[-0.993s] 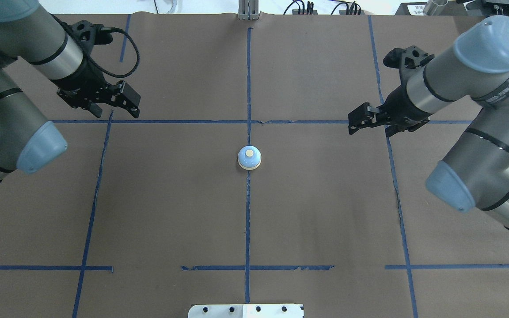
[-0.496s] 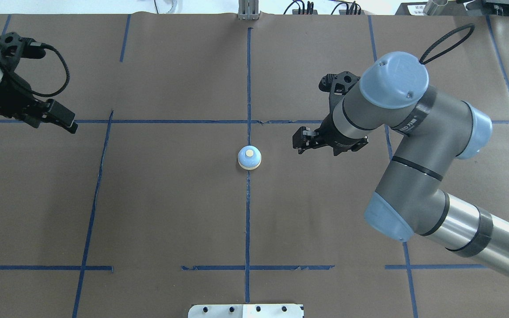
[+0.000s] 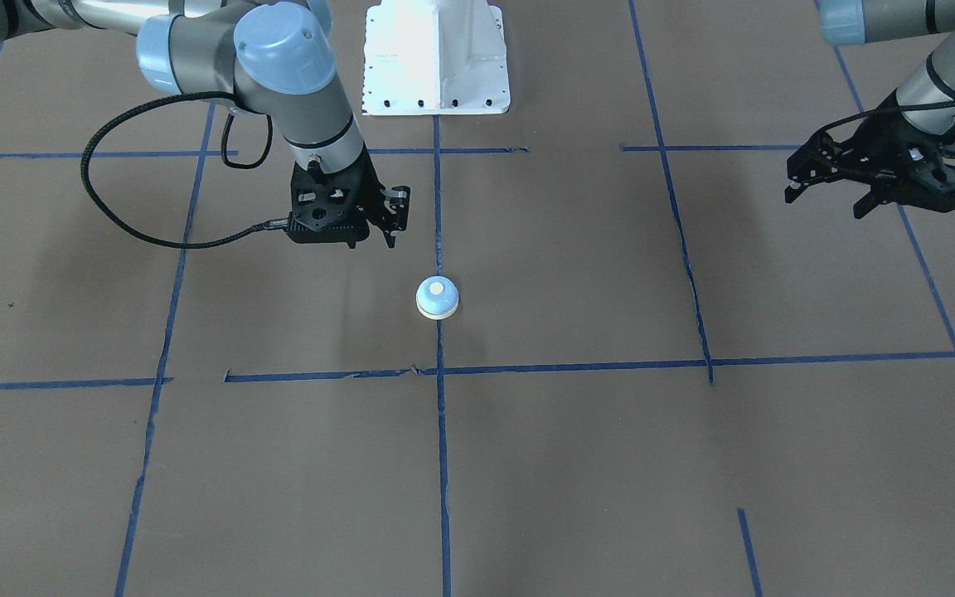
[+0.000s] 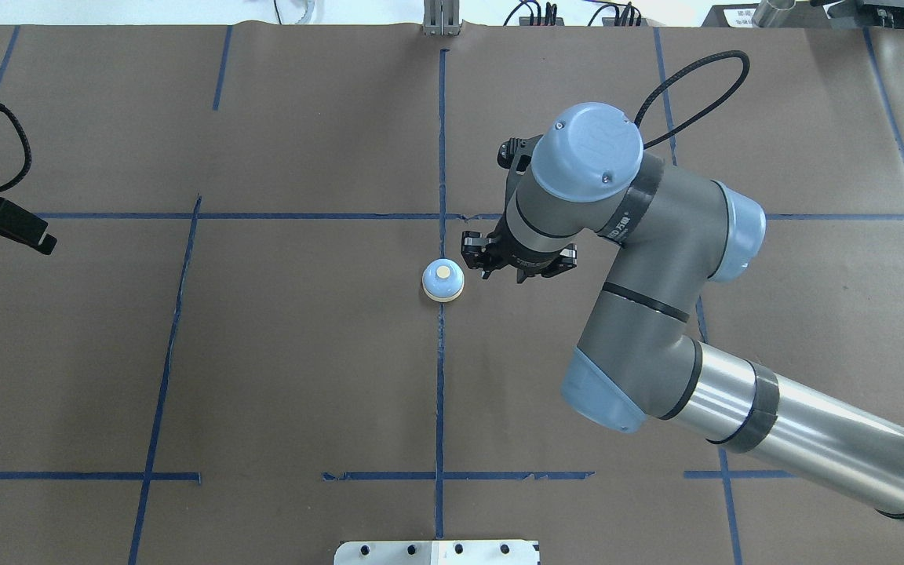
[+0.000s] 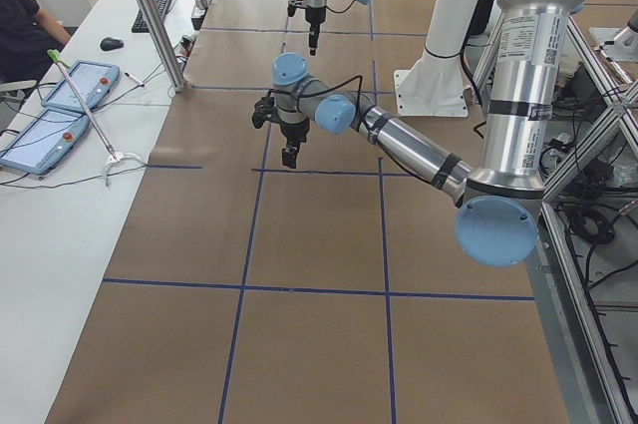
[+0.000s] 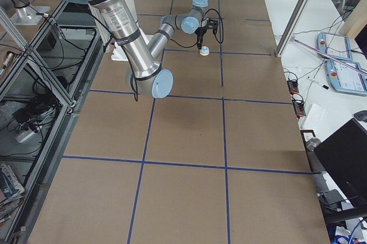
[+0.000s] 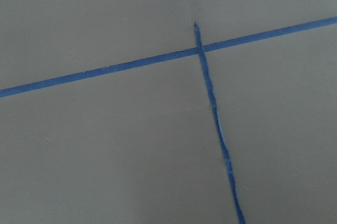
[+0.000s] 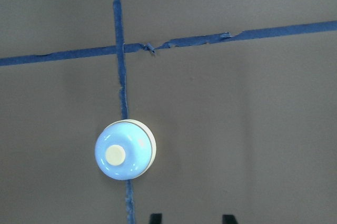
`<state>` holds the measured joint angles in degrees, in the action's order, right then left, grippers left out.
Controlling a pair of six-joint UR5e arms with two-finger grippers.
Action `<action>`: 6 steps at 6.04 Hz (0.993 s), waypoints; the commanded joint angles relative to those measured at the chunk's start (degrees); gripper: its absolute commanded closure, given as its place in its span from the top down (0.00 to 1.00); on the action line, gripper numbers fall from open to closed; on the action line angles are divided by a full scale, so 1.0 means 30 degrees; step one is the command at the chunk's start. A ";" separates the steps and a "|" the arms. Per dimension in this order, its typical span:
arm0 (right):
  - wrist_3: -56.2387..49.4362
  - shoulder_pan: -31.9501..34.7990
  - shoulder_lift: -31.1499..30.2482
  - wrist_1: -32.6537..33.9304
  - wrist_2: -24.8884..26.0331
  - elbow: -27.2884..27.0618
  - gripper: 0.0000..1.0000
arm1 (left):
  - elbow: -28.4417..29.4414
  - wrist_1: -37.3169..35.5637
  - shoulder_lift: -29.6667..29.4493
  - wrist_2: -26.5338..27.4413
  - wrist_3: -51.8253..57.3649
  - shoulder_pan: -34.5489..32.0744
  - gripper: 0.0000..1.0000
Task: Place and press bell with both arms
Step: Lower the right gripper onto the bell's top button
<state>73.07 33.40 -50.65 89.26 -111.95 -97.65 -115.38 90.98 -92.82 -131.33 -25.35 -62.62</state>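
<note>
Since earlier, the right gripper (image 4: 475, 255) has swung in just beside the bell (image 4: 442, 280) on the centre tape line (image 4: 440, 392); we see its cropped fingertips (image 8: 155, 218) narrowly apart. The left gripper (image 3: 824, 203), nearly cut off overhead, has its fingers spread wide.

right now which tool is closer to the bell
The right tool, hovering just beside the bell; the left tool sits far off at the side.

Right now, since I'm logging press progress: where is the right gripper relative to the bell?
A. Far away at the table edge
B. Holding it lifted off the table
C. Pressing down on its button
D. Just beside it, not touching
D: the right gripper hangs just beside the bell with a gap between them, and the bell's button is uncovered.
</note>
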 commanded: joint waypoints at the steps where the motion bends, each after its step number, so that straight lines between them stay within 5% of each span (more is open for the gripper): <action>1: 0.0136 -0.0235 0.1640 -0.0018 0.0050 0.1983 0.01 | -0.0035 0.0143 0.0819 0.0008 0.0363 -0.0423 1.00; 6: 0.0107 -0.0470 0.4309 -0.0048 0.0341 0.5912 0.00 | -0.0442 -0.0062 0.1672 -0.0022 0.1477 -0.1920 1.00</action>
<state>73.41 32.05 -38.84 89.20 -111.28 -81.81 -116.12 90.81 -88.03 -131.46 -20.87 -68.28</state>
